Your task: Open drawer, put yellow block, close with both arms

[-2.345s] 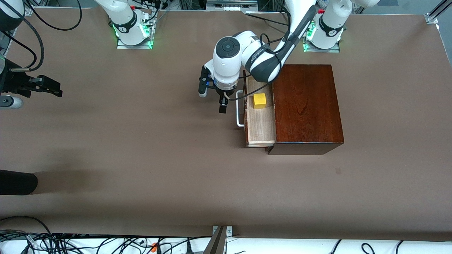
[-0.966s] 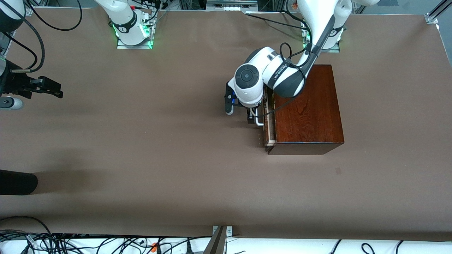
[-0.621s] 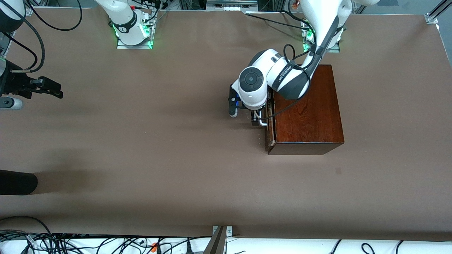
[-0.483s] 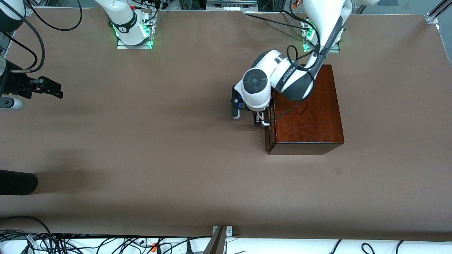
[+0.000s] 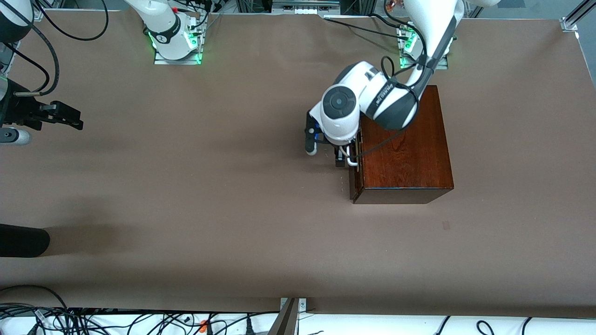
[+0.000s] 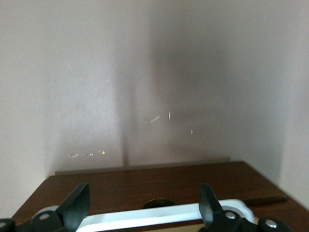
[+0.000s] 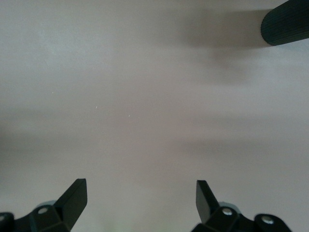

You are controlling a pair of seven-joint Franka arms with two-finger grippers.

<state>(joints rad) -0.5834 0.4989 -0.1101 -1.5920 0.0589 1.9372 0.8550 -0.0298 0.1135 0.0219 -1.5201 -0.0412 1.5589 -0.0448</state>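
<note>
The drawer (image 5: 352,182) sits pushed into the dark reddish-brown wooden box (image 5: 405,139), only its dark front (image 6: 145,181) and white handle (image 6: 159,214) showing. The yellow block is hidden. My left gripper (image 5: 341,157) is low in front of the drawer, right at the handle (image 5: 352,163). In the left wrist view the left gripper (image 6: 142,195) is open, its fingers spread wide with the handle's bar running across between them. My right gripper (image 5: 70,120) waits open over bare table at the right arm's end; in the right wrist view this gripper (image 7: 140,193) has nothing between its fingers.
A black cylinder (image 5: 23,239) pokes in at the right arm's end of the table, nearer to the front camera, and shows as the same black cylinder (image 7: 285,21) in the right wrist view. Loose cables (image 5: 93,321) run along the table's near edge.
My left gripper has pushed the drawer from open to fully in, and the yellow block went out of sight inside. The right arm has not moved.
</note>
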